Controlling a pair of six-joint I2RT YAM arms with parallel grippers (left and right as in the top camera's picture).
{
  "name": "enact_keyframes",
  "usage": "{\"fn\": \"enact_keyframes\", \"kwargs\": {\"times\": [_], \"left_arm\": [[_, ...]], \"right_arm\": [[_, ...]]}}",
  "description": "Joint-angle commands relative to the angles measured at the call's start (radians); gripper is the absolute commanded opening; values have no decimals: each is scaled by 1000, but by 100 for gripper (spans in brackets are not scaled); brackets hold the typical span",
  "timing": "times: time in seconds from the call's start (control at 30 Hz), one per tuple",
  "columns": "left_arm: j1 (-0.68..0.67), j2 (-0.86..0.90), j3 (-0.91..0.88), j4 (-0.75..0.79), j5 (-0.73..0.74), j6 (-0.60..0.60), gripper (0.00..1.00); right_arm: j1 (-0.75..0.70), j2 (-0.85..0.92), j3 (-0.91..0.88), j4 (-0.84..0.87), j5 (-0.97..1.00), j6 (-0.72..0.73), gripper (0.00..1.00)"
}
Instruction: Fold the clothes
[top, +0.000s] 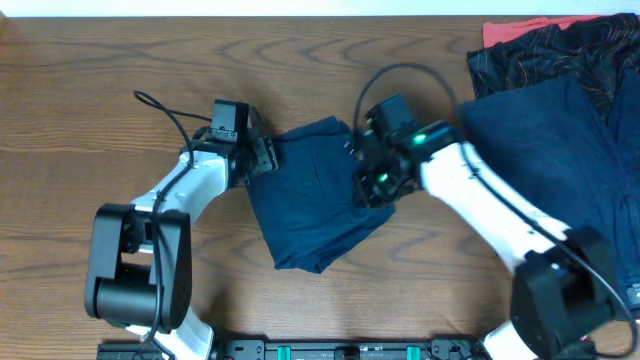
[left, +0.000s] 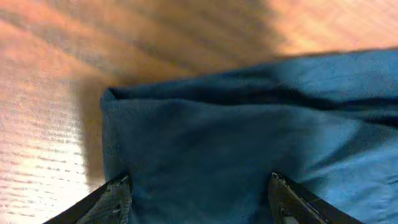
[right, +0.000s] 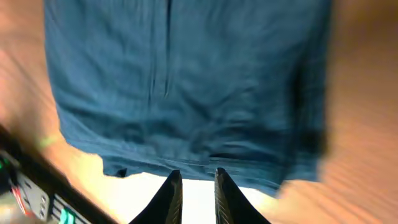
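Navy shorts (top: 315, 195): folded, lying flat at tabletop (top: 80, 100) centre.
Left gripper (left: 199, 180): jaws spread wide, above shorts' left edge.
Right gripper (right: 198, 175): jaws slightly parted, empty, at shorts' right edge.

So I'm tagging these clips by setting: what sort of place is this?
Likely a robot lab bench, not a home: a wood-grain table, a left arm and right arm based at its near edge, navy shorts between them, more clothes piled at right.

navy garments (top: 315, 195): we count two
black patterned piece (top: 560, 50): we see one
coral-red piece (top: 520, 28): one
arms (top: 185, 190): two
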Motion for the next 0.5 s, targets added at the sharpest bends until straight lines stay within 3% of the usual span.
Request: {"fn": "enact_keyframes", "kwargs": {"times": [0.0, 0.03, 0.13, 0.33, 0.47], "left_arm": [[3, 26, 19, -40, -6, 16, 56], [4, 26, 19, -64, -10, 16, 48], [7, 25, 19, -153, -14, 19, 45], [28, 25, 19, -399, -73, 18, 33], [36, 24, 19, -546, 34, 18, 31]], "right_arm": [[45, 66, -45, 13, -29, -11, 17], [56, 88, -55, 19, -27, -5, 17], [71, 155, -76, 56, -8, 2, 16], [53, 287, -79, 142, 213, 39, 15], [18, 306, -71, 262, 396, 39, 30]]}}
